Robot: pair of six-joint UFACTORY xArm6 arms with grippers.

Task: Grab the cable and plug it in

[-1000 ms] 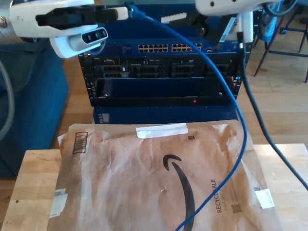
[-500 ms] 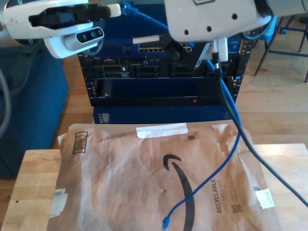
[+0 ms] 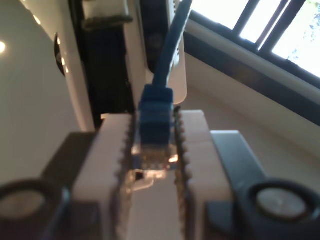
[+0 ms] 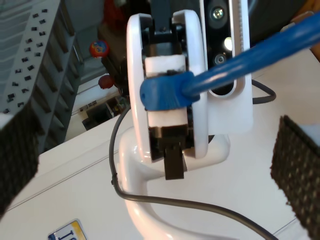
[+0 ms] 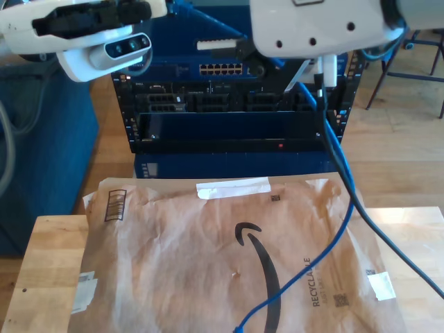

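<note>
Exterior view shows a rack (image 5: 236,114) with a row of ports behind a wooden surface (image 5: 48,277), and a brown paper mailer (image 5: 229,257) lies on that surface. One white arm (image 5: 83,31) is at this view's upper left, another (image 5: 316,28) at its upper middle. The cable (image 5: 343,187) hangs from above down over the mailer. My first claw (image 3: 152,165) is clamped on the cable's plug (image 3: 152,150). My second claw (image 4: 155,165) stands wide apart; the other claw holding the blue plug is in front of it, not touched.

My first gripper (image 3: 152,165) clamped on cable (image 3: 155,117) plug, pads (image 3: 117,165) either side. My second gripper (image 4: 150,165) spread wide, facing first gripper, nothing between pads.
</note>
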